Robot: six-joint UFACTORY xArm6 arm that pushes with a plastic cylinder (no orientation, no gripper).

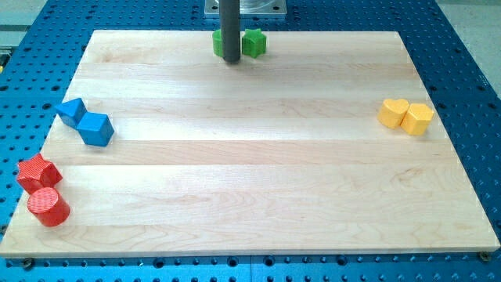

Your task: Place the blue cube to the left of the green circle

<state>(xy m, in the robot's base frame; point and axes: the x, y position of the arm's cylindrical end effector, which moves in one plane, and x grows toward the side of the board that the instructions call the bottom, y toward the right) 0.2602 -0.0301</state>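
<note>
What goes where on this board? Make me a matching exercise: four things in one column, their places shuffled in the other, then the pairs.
Things:
1. blue cube
2. yellow heart
3. red cylinder
4. my tip

Places:
A. the view's right edge
B. the view's bottom left corner
C. the view's top, between two green blocks
D. the view's left edge, beside another blue block

Pairs: 1-D, 2-A, 3-B, 4-C
</note>
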